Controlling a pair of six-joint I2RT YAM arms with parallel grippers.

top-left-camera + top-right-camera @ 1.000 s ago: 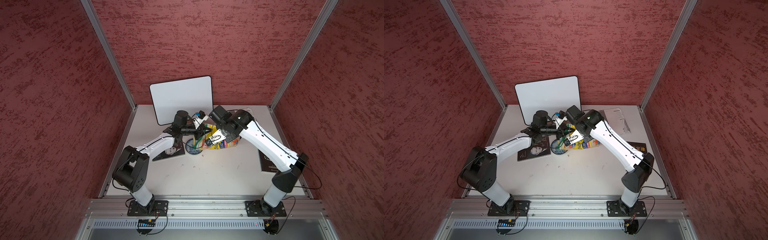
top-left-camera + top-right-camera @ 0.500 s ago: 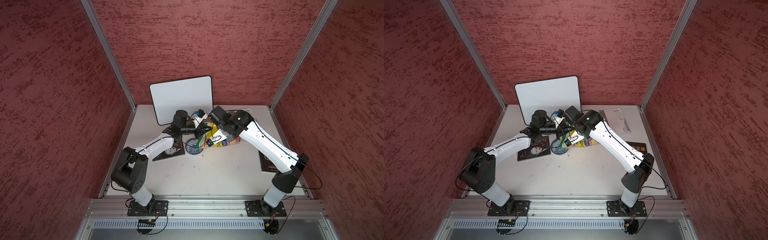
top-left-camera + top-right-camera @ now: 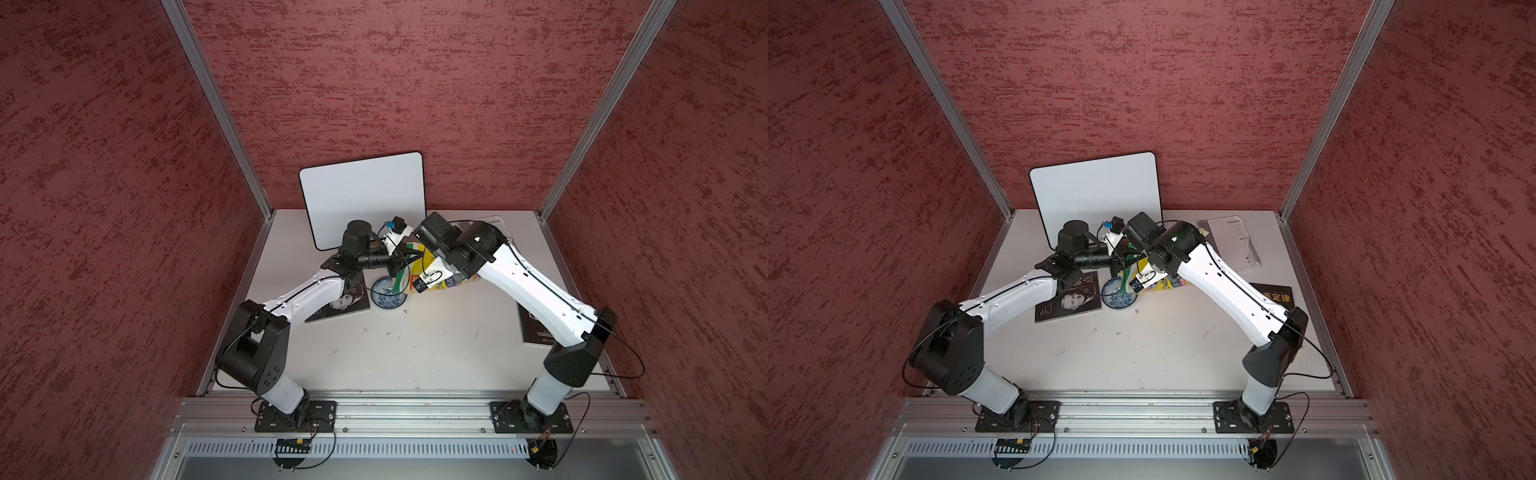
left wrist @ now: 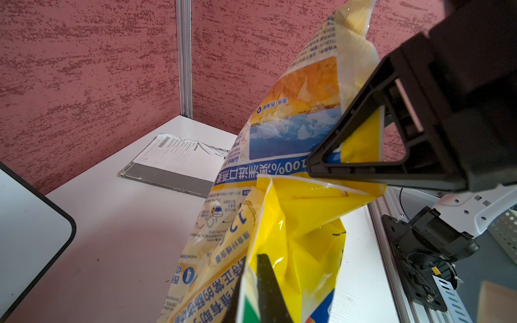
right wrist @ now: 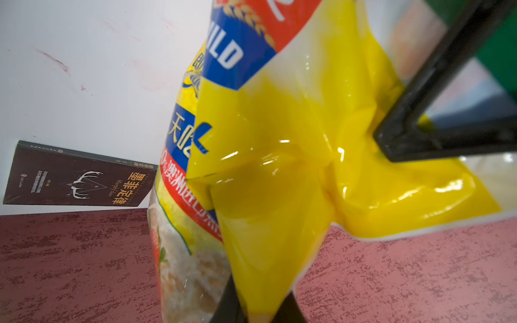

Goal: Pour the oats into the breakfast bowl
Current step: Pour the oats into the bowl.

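The yellow pouch (image 3: 430, 266) holding the oats hangs tilted between both arms, its green-white top band (image 3: 402, 279) over the right rim of the breakfast bowl (image 3: 386, 294), which is white with a blue pattern. My left gripper (image 4: 253, 279) is shut on the pouch's top edge at the green band. My right gripper (image 5: 258, 304) is shut on a yellow fold of the pouch (image 5: 279, 167) lower down. In both top views the right wrist hides that grip. I cannot tell whether flakes lie in the bowl (image 3: 1118, 296).
A whiteboard (image 3: 361, 195) leans on the back wall. A portrait book (image 3: 1069, 305) lies under the left arm beside the bowl. A dark book (image 3: 1273, 296) lies at the right and a booklet (image 3: 1233, 241) at the back right. Red walls enclose the table.
The right gripper and the pouch have risen slightly. The left arm has moved too, its elbow swinging out and back. Both grips stay the same.
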